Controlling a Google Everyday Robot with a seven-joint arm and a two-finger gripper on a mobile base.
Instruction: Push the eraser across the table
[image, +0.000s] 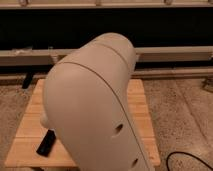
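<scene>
The eraser (46, 143), a flat black block, lies near the front left of the light wooden table (31, 111). My large pale arm housing (95, 105) fills the middle of the camera view and hides most of the tabletop. The gripper is hidden behind the arm housing. A small bit of pale arm (44, 119) shows just above the eraser, at the housing's left edge.
A dark wall with pale horizontal rails (170, 52) runs behind the table. Speckled floor (185, 115) lies to the right, with a black cable (187, 159) at the lower right. A dark object (28, 80) stands on the floor behind the table's left corner.
</scene>
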